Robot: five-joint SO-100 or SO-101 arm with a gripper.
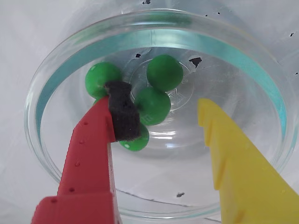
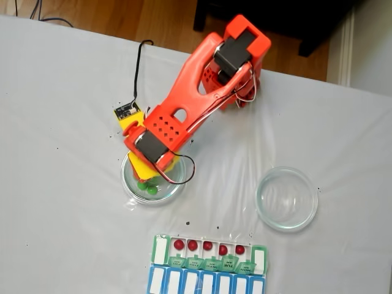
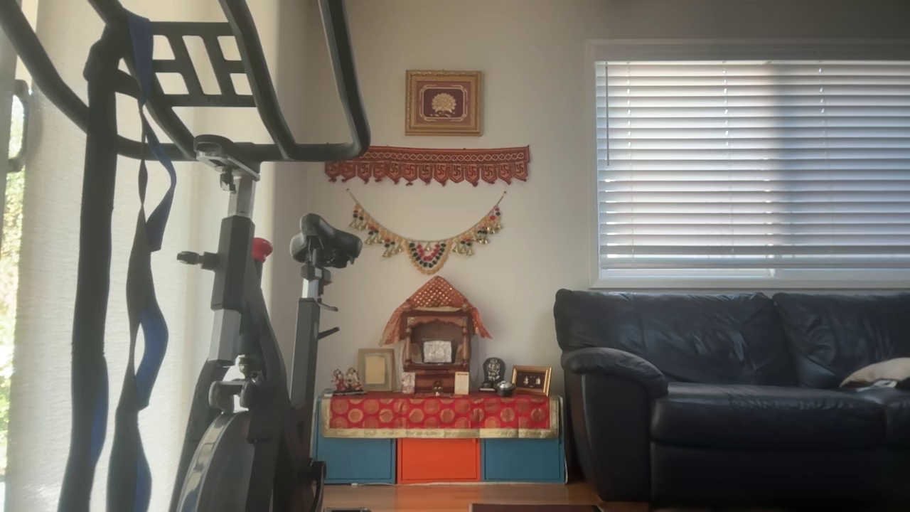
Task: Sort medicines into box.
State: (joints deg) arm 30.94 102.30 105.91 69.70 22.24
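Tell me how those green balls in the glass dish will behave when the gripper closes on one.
The green balls look round and glossy, so one may squirt out from between the fingers or roll across the smooth glass dish. They lie clustered and touching, so nudging one probably shifts its neighbours. The dark pad on the red finger should add grip.

A black leather sofa [image 3: 739, 391] sits under a blinded window [image 3: 752, 163] beside a beige wall [image 3: 540, 235]

A home living room: a dark leather sofa [image 3: 732, 384] beneath a window with slatted blinds [image 3: 750, 163], an exercise bike [image 3: 263, 341], and a small decorated shrine [image 3: 435, 341] under wall hangings. The white-covered table [image 2: 55, 184] probably stands here, over wood flooring [image 2: 147, 21].
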